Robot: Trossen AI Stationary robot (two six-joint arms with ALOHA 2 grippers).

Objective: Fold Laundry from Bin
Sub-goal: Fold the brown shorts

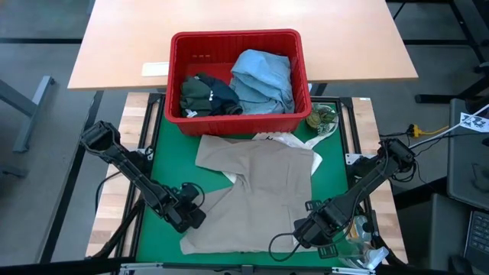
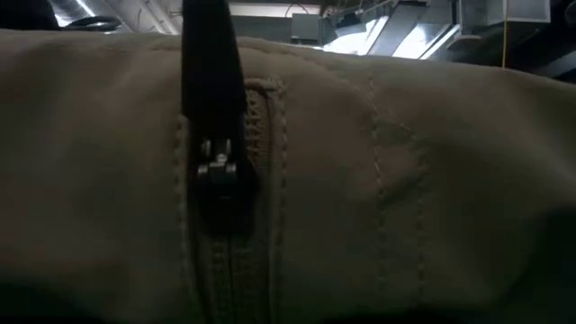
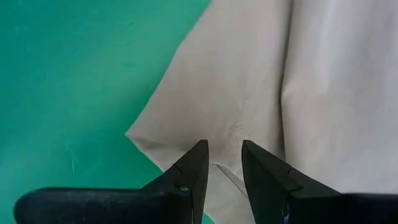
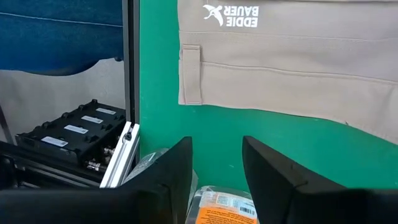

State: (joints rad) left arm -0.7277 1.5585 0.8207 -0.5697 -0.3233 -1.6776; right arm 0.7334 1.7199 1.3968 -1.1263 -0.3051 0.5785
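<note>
A beige garment (image 1: 260, 191) lies spread on the green mat (image 1: 164, 153). Its zipper (image 2: 220, 180) fills the low view. The red bin (image 1: 237, 36) stands at the mat's far edge, with a light blue shirt (image 1: 263, 76) and a dark olive garment (image 1: 206, 93) inside. My left gripper (image 1: 192, 216) points down over the beige garment's left edge (image 3: 155, 124), its fingers a little apart (image 3: 224, 149). My right gripper (image 1: 309, 229) hangs open (image 4: 217, 146) above bare mat, just off the garment's near right corner. The waistband with its printed label (image 4: 231, 15) lies beyond it. My left gripper comes slanting down from above at the beige garment's left edge (image 3: 214, 134), near a pointed corner of the cloth. Flat cloth shows through the gap between the fingertips (image 3: 200, 152). I cannot tell whether they touch it.
A white cloth (image 1: 286, 139) and a mottled green thing (image 1: 325, 118) lie between the bin and the mat's far right corner. A plastic packet with an orange label (image 4: 217, 208) sits at the near right edge. A wooden table (image 1: 114, 46) stands beyond the bin.
</note>
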